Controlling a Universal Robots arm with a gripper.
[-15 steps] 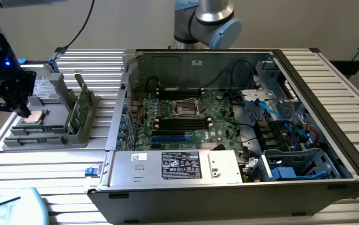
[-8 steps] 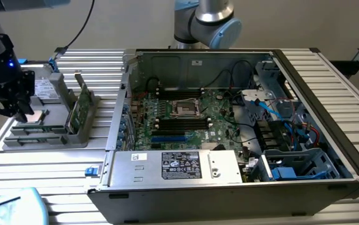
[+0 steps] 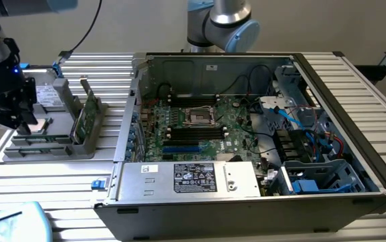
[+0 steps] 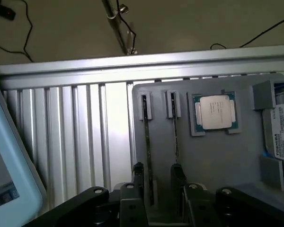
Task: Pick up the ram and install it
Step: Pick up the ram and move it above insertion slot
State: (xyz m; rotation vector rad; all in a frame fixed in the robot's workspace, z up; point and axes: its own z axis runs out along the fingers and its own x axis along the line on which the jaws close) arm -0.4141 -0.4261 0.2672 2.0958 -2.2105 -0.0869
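Two ram sticks stand on edge in a grey holder tray (image 4: 217, 161): one ram stick (image 4: 146, 142) and a second ram stick (image 4: 174, 135) beside it, both thin, dark and green. My gripper (image 4: 158, 182) hovers just above them, open. One black finger (image 4: 138, 176) is by the first stick, and the other finger (image 4: 178, 176) is over the near end of the second. At the exterior view's left, the gripper (image 3: 17, 120) hangs over the tray (image 3: 45, 151). Black ram slots (image 3: 194, 134) lie on the motherboard (image 3: 213, 121) inside the open computer case (image 3: 354, 126).
A processor chip (image 4: 214, 111) and a hard drive (image 4: 279, 130) rest in the same tray. A taller green card (image 3: 88, 117) stands upright between the gripper and the case wall. A second arm (image 3: 223, 22) stands behind the case. A pale blue object (image 4: 9, 161) sits on the ribbed table.
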